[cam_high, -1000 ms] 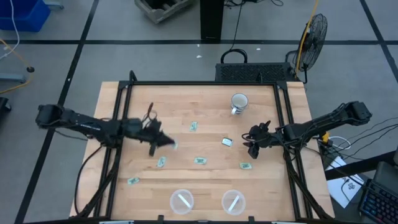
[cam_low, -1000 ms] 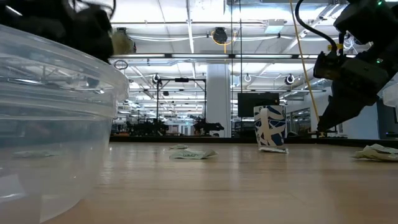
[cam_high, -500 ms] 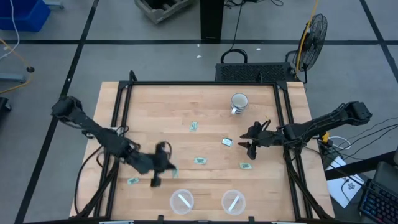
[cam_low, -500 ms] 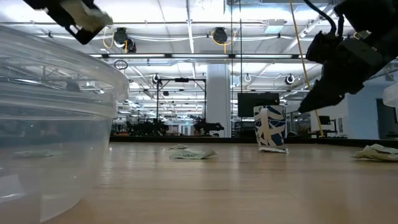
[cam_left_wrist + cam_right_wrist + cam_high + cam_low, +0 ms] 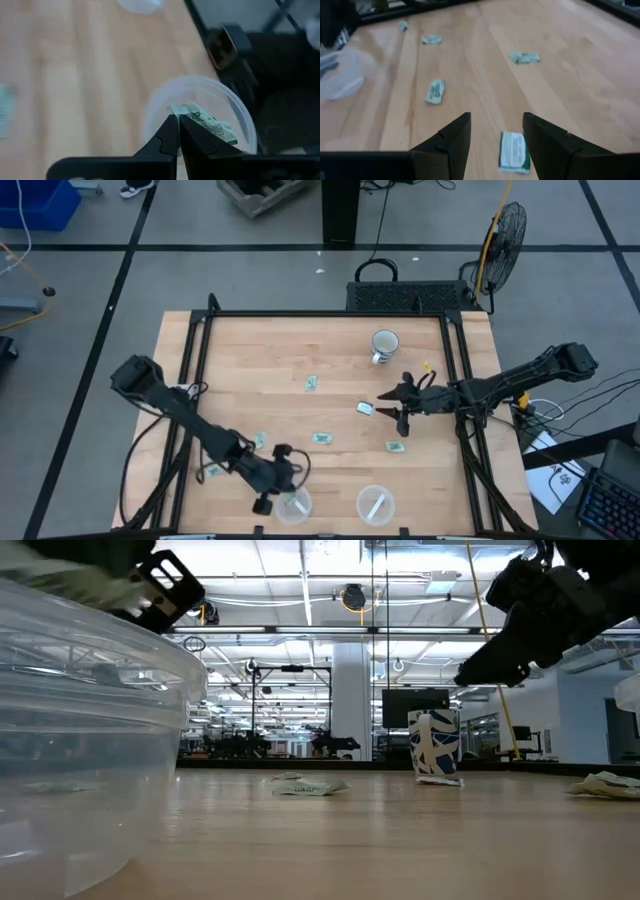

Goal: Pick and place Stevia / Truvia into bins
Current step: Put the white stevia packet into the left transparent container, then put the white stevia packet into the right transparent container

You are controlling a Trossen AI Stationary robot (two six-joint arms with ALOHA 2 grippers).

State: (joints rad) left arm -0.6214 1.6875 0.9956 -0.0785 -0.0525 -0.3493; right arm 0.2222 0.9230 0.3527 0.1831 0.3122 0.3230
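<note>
My left gripper (image 5: 284, 483) (image 5: 178, 117) hangs over the left clear bin (image 5: 292, 503) (image 5: 240, 115) at the table's near edge, shut on a pale green and white Stevia sachet (image 5: 207, 126). A white strip lies in each bin, the right bin (image 5: 375, 505) included. My right gripper (image 5: 394, 408) (image 5: 495, 120) is open and raised above the table. A sachet (image 5: 514, 150) (image 5: 365, 408) lies flat on the wood just ahead of its fingers. Several more sachets (image 5: 322, 438) lie flat around the table's middle. My left gripper pinches the sachet by one edge (image 5: 186, 113) between its two fingertips, coming down at a slant from above. The rest of the sachet sticks out to one side of the tips. It is lifted clear, above the left bin's opening.
A white mug (image 5: 384, 343) (image 5: 434, 745) stands toward the far right of the table. Loose sachets lie at the left (image 5: 212, 471) (image 5: 260, 440), at the middle (image 5: 311, 383) and at the right (image 5: 395, 447). A black frame (image 5: 300, 314) rims the table. The left bin fills the low view's left side (image 5: 90, 740).
My left gripper has swung from the table's left middle toward the near edge and now stands over the left bin, carrying the sachet it picked up there. My right gripper has risen and shifted slightly toward the table's left.
</note>
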